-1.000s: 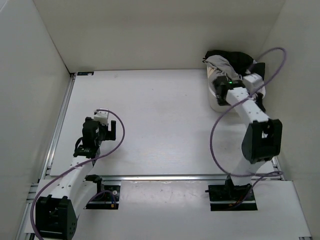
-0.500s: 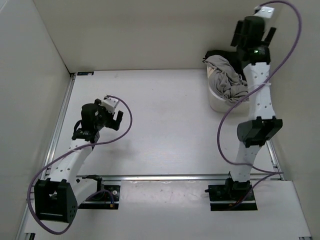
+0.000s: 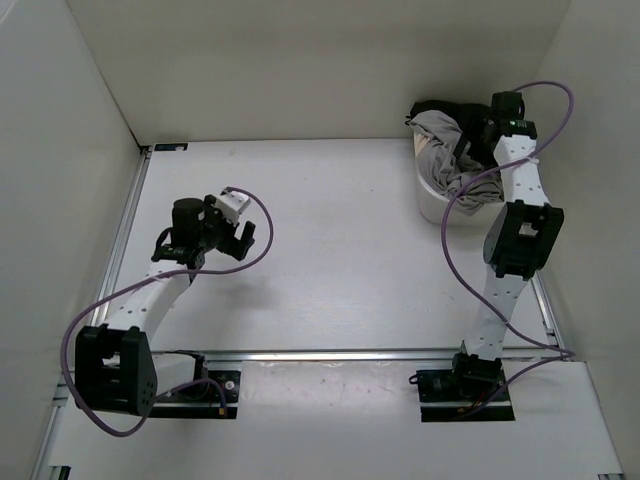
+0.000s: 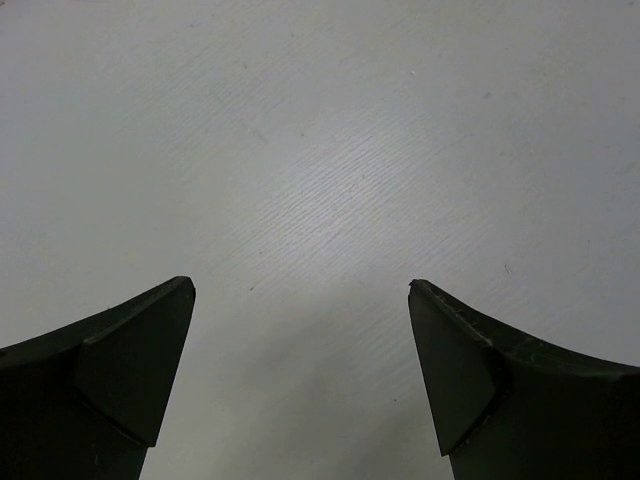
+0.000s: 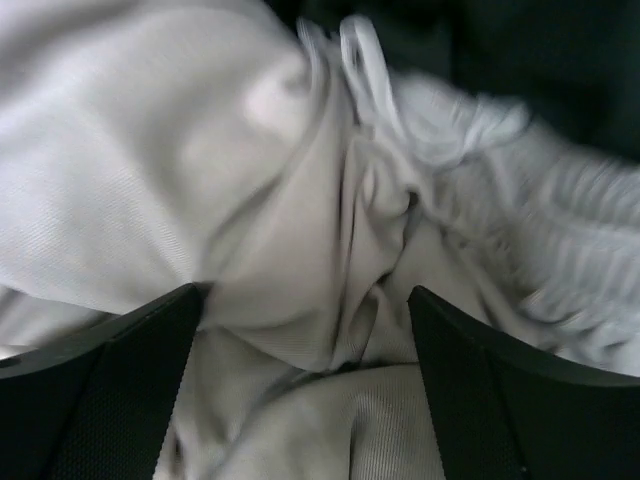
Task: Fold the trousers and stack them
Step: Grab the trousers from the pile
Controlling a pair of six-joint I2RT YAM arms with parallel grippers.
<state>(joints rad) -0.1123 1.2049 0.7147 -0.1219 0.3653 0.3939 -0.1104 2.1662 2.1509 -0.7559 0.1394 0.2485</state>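
The grey trousers lie crumpled in a white bin at the back right of the table, on top of dark clothing. My right gripper hangs low over the pile, jaws open, with the grey fabric and its drawstring waistband close below and between the fingers. Nothing is gripped. My left gripper is open and empty above the bare table at the left.
White walls close in the table at the left, back and right. A metal rail runs along the left edge. The right arm's purple cable loops in front of the bin.
My right gripper rose high above the bin, then came back down onto the grey trousers at the bin's right side. My left gripper has swung a little right and toward the back.
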